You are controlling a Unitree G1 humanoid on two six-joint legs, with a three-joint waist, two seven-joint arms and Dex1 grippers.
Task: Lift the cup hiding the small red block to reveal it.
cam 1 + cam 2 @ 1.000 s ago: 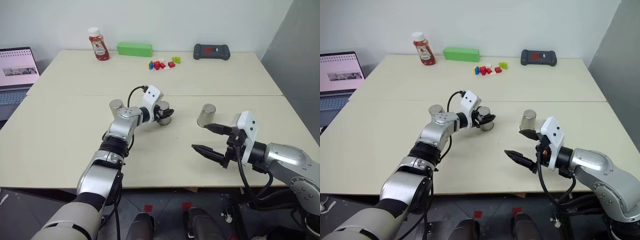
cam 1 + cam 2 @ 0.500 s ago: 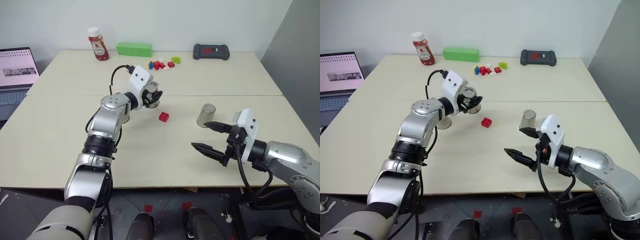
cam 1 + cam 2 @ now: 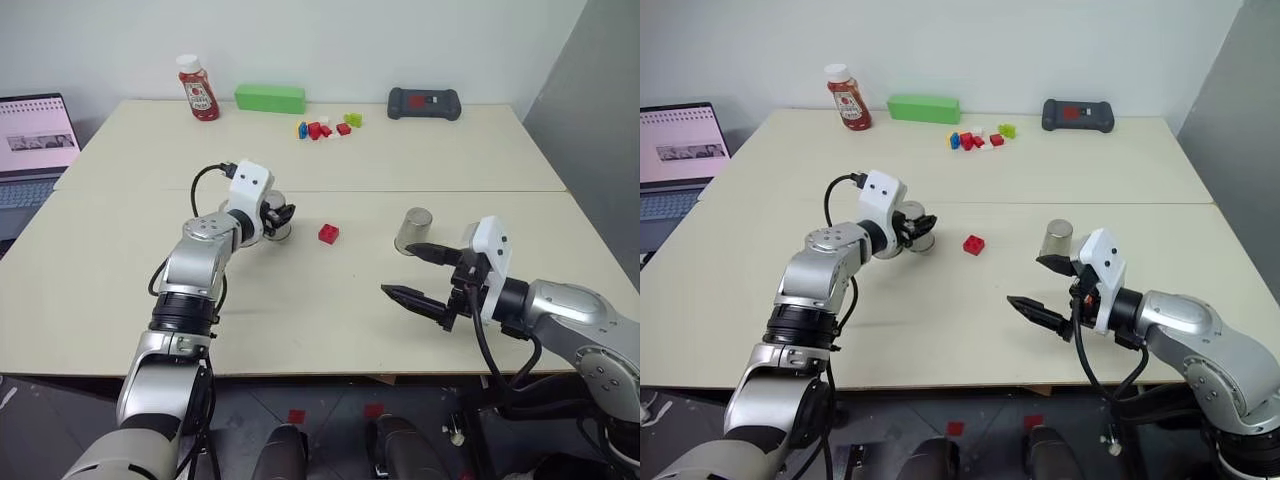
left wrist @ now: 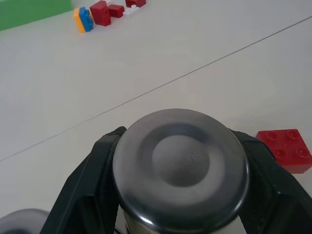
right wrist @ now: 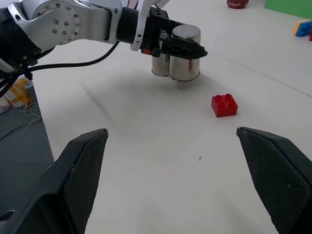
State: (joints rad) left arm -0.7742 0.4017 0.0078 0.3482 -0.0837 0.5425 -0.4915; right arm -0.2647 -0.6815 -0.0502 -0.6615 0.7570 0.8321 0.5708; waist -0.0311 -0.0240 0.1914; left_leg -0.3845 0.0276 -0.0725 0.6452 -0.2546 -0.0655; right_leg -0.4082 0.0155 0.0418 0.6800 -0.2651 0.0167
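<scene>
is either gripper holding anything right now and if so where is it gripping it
The left gripper holds a metal cup, its two black fingers clamped on opposite sides near the flat top. The right gripper is open and holds nothing.

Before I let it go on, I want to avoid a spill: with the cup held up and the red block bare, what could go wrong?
1. The left end effector grips the cup close beside a second cup; setting it down there could knock that one over.
2. The block lies loose on the table close by; a low swing back could push it.
3. The right end effector hangs open close to the third cup; a move forward could tip it.
</scene>
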